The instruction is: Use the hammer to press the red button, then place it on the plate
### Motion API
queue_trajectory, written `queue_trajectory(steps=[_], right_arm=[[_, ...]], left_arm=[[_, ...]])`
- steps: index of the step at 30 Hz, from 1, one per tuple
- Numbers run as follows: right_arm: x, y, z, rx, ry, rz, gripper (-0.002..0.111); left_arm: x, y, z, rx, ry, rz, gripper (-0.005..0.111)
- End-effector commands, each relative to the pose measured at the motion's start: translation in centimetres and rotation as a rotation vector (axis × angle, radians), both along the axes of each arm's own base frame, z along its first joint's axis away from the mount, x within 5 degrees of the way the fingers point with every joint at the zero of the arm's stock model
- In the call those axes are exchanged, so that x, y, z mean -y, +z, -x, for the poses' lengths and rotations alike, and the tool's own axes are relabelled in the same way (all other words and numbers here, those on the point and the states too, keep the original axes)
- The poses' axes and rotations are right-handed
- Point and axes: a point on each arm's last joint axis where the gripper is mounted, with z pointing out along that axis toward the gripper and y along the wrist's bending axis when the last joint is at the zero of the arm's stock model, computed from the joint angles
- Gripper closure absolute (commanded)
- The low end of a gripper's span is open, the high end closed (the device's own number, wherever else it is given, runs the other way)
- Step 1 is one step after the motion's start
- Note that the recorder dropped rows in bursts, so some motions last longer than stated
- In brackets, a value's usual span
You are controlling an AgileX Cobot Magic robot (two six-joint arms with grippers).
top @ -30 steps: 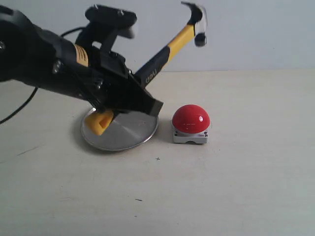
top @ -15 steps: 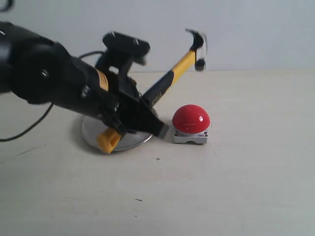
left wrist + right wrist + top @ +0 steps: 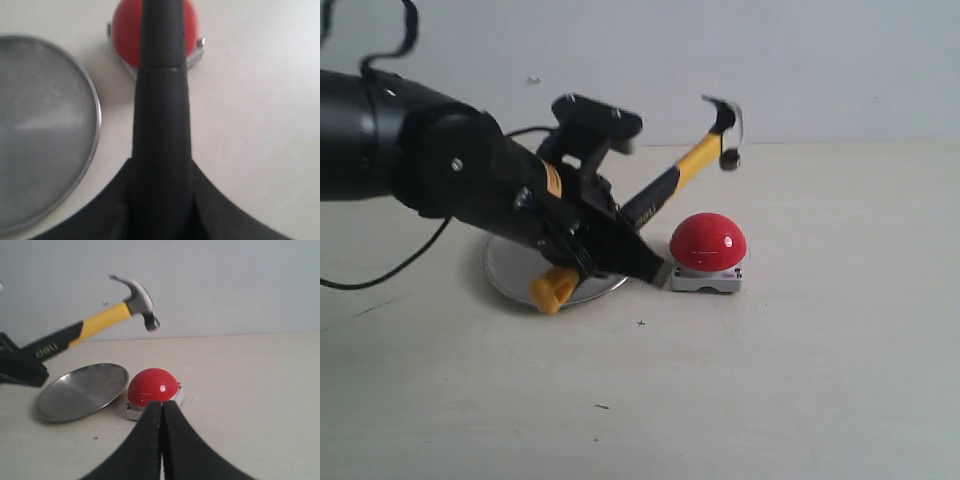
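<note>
Exterior view gives me the left gripper [image 3: 620, 255] clamped on the hammer [image 3: 685, 170], its head raised over the red button [image 3: 708, 240] beside the plate [image 3: 510, 268]. The left wrist view shows mostly black handle, apparently covering the fingers. The right gripper [image 3: 161, 435], pinched closed and empty, appears only in its own view.

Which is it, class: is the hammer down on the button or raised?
Raised: the hammer slants upward, its head clear above the button, not touching it.
</note>
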Motion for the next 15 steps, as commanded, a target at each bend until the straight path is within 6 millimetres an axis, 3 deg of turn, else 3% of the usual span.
queue_trajectory(steps=[1, 5, 8, 15], right_arm=[[0.0, -0.1, 0.1, 0.002, 0.003, 0.01, 0.108], [0.0, -0.1, 0.1, 0.002, 0.003, 0.01, 0.108], [0.0, -0.2, 0.1, 0.0, 0.004, 0.011, 0.108], [0.0, -0.2, 0.1, 0.0, 0.004, 0.011, 0.108]], left_arm=[[-1.0, 6.4, 0.9, 0.176, 0.004, 0.166, 0.107], [-2.0, 8.3, 2.0, 0.207, 0.017, 0.226, 0.107], [-3.1, 8.5, 2.6, 0.213, 0.036, 0.254, 0.107], [-7.0, 6.0, 2.4, 0.142, 0.194, 0.295, 0.107]])
